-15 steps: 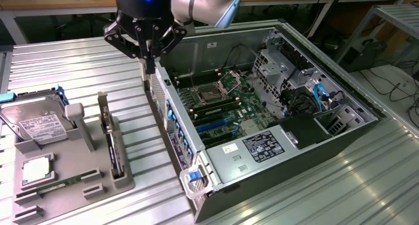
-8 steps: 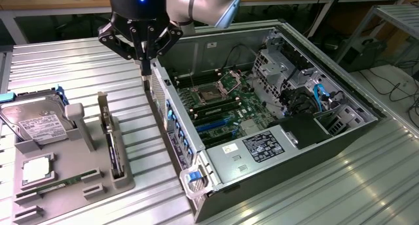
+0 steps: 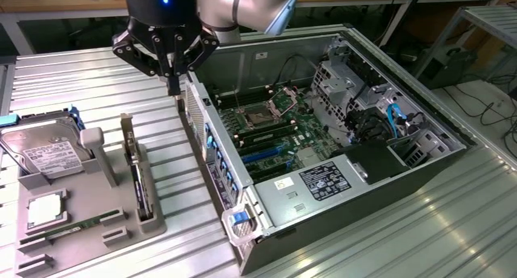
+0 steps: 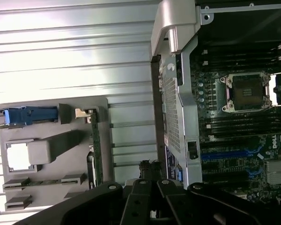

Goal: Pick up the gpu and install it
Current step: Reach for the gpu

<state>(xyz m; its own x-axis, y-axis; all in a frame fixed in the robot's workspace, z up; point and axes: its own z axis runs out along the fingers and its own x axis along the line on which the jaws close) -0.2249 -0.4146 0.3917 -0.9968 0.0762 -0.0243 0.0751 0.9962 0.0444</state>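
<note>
**Pick-up stage: the gpu is not yet grasped.**
The gripper (image 3: 172, 89) hangs with its jaws together and empty over the ribbed table (image 3: 72, 78), between the grey holder tray (image 3: 101, 190) and the rear wall of the open computer case (image 3: 203, 129). The gpu (image 3: 139, 181) stands on edge in the tray, near the gripper but apart from it. It seems seated in a slot, though the angle leaves that unclear. As I judge it, a grasp calls for parted jaws set across the card's thin top edge and a straight lift.

gpu (image 3: 140, 190) edge-on, fan side hidden; HDD (image 3: 45, 151) clipped at ext-view left edge.
</note>
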